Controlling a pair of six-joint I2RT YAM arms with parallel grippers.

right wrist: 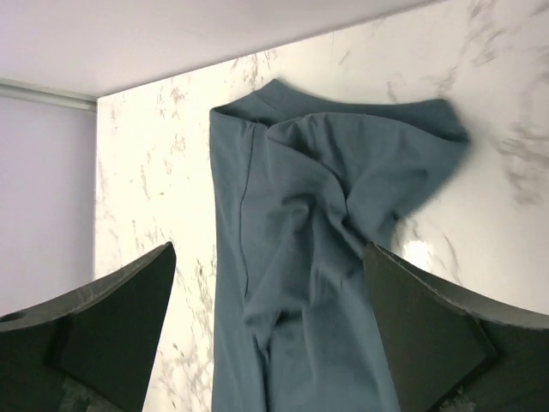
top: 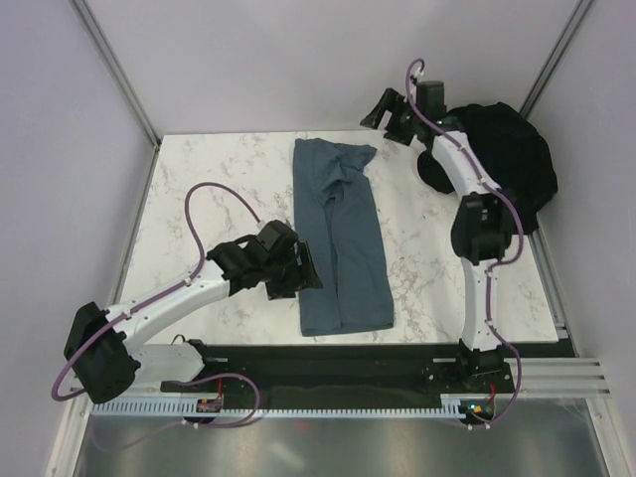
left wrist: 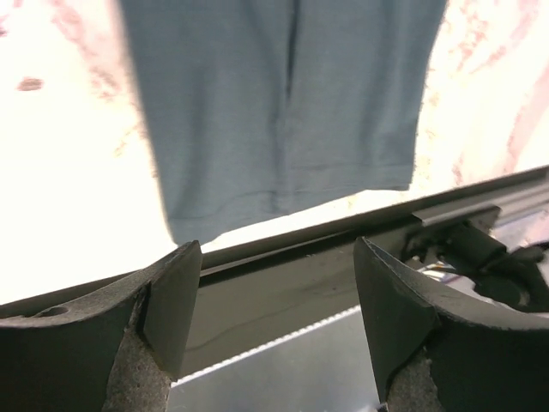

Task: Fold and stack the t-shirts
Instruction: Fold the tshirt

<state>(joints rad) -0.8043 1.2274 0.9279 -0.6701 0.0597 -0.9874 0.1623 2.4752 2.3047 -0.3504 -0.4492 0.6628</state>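
So far, your blue-grey shirt [top: 340, 238] is folded lengthwise only; black shirts [top: 507, 159], seemingly heaped far-right corner, wait; left gripper [left wrist: 274, 266] and right gripper [right wrist: 266, 283] gape empty.

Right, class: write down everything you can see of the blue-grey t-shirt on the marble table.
The blue-grey t-shirt is soft, matte cloth, folded lengthwise into a long narrow strip. It lies on the marble table, collar at the far end, hem at the near edge. Its far part is rumpled, with one sleeve sticking out to the right. The left gripper and right gripper are open and hold none of it.
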